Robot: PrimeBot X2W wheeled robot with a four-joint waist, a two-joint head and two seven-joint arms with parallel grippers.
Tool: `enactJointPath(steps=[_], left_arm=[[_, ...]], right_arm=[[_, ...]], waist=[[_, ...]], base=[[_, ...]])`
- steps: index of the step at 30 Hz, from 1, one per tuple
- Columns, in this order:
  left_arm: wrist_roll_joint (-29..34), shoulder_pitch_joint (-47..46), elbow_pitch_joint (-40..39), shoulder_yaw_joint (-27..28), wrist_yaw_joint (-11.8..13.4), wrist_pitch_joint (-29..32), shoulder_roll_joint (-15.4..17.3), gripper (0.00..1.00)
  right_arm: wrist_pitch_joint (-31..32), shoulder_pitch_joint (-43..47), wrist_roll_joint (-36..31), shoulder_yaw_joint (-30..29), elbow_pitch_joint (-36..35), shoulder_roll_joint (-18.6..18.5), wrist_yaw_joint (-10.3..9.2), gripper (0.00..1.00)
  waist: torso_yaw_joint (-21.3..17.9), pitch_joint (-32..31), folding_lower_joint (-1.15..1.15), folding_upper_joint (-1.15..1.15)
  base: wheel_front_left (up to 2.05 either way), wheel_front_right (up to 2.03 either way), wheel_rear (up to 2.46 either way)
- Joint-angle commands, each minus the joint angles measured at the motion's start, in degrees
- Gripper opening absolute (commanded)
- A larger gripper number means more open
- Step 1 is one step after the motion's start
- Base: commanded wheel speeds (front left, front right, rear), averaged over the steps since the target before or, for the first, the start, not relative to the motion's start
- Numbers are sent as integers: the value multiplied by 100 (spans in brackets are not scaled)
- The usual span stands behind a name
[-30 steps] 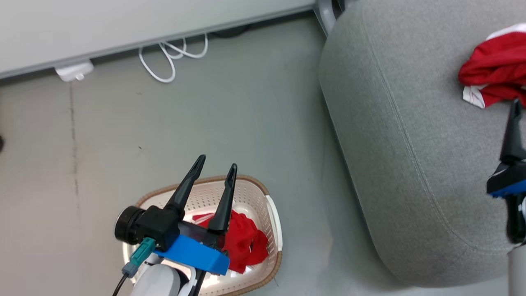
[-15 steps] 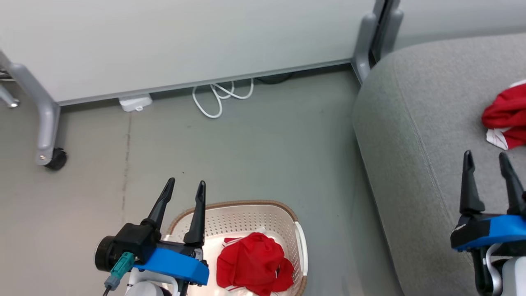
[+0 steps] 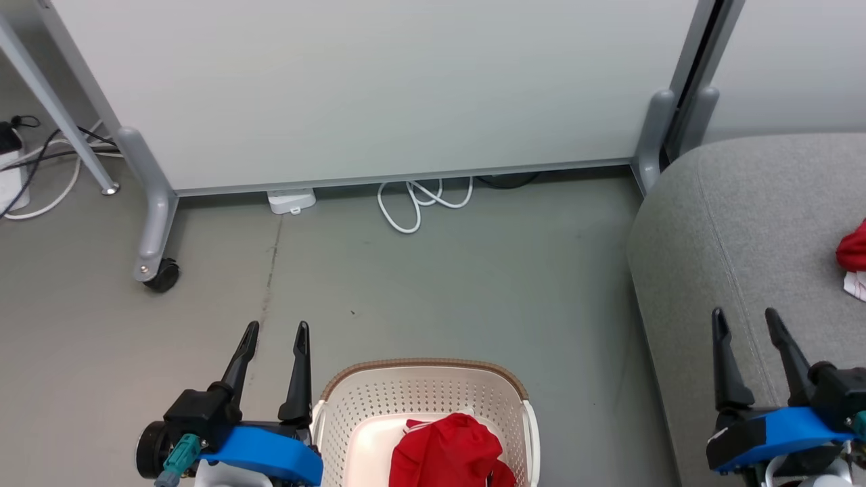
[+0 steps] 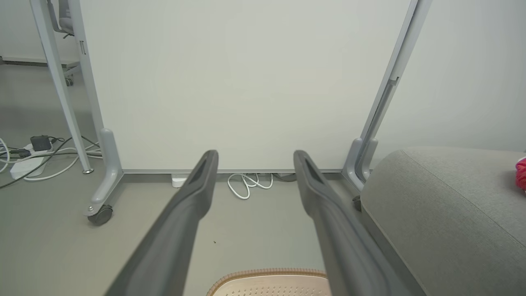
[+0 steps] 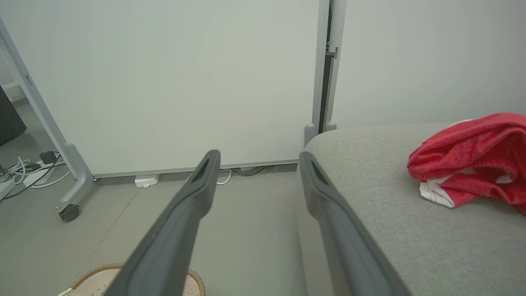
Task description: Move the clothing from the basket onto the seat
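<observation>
While scanning from the left, note first a caster (image 3: 162, 276) under a grey frame leg on the floor (image 3: 473, 284). Next, find the left gripper (image 3: 277, 326), jaws spread wide and holding nothing, just beside the basket (image 3: 423, 365). Inside that basket, see crumpled red clothing (image 3: 450, 450), lying toward its right wall. Farther back, spot a looped white cable (image 3: 419, 203) at the foot of a pale panel (image 3: 406, 88). Further right, meet the grey seat (image 3: 744, 223). Above its near corner, find the right gripper (image 3: 743, 312), likewise spread wide and empty. Lastly, at far right, see a second garment (image 5: 472, 144), red with white trim, resting on the seat, apart from those fingers.
</observation>
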Motion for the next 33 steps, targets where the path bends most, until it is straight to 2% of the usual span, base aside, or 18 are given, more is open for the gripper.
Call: enactJointPath(steps=[1,16,33], left_arm=[[23,75,25,8,-8,-16,9,100],[-33,186,215,89,-10,-17,119,100],[-28,197,251,64,-10,-17,116,100]], right_arm=[[-11,117,44,23,-26,8,3,100],[40,638,308,423,-159,8,3,100],[106,721,273,390,-233,9,3,100]], waist=[[77,-78,1,0],[269,-370,1,0],[336,-316,1,0]], base=[[0,0,0],[0,0,0],[0,0,0]])
